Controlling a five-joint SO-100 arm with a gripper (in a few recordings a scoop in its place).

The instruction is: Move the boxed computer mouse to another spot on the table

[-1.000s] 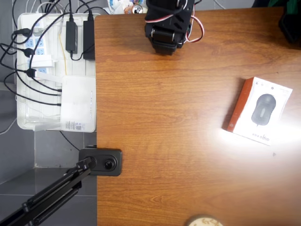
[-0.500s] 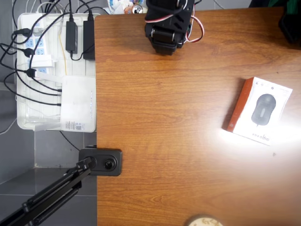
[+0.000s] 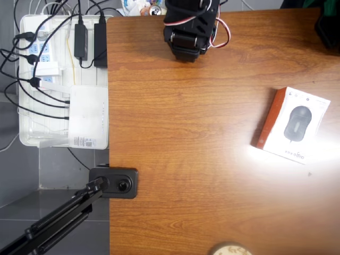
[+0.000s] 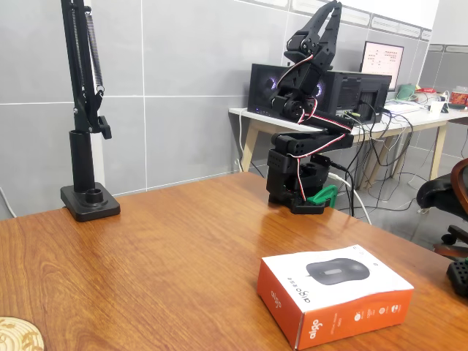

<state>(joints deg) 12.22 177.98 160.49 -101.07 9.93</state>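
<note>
arm (image 3: 190, 24) cropped at top edge, round coaster (image 3: 229, 249) cropped

Office: desks with monitors (image 4: 382, 64), cables, swivel chair (image 4: 447, 196).

In the overhead view, the boxed computer mouse (image 3: 294, 125) is set flat on the table (image 3: 191, 159) near its right edge, well apart from the arm's base (image 3: 187, 32) at the top edge.
</note>
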